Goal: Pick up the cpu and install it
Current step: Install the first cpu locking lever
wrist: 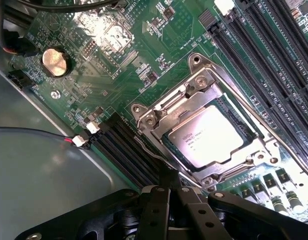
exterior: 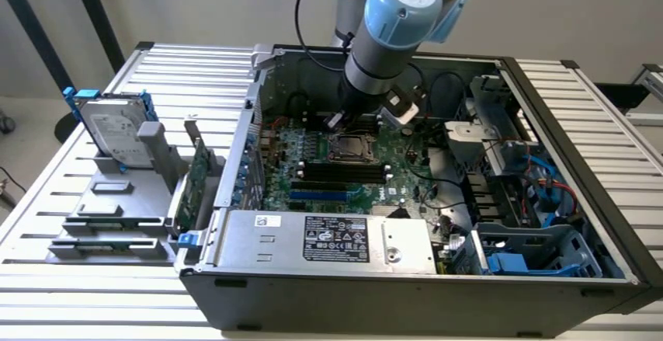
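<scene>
Inside the open case, we see the cpu (wrist: 212, 140) seated in its socket (wrist: 158, 117), the gripper closed and empty.

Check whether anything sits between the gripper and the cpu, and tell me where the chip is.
Nothing visible does. The cpu lies flat in its socket frame on the motherboard, its metal top uncovered. The gripper hangs just above the board beside the socket, with open space between them.

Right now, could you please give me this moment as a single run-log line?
arm: inside open case, above motherboard | cpu: seated in socket | gripper: over socket edge, holding nothing seen
</scene>
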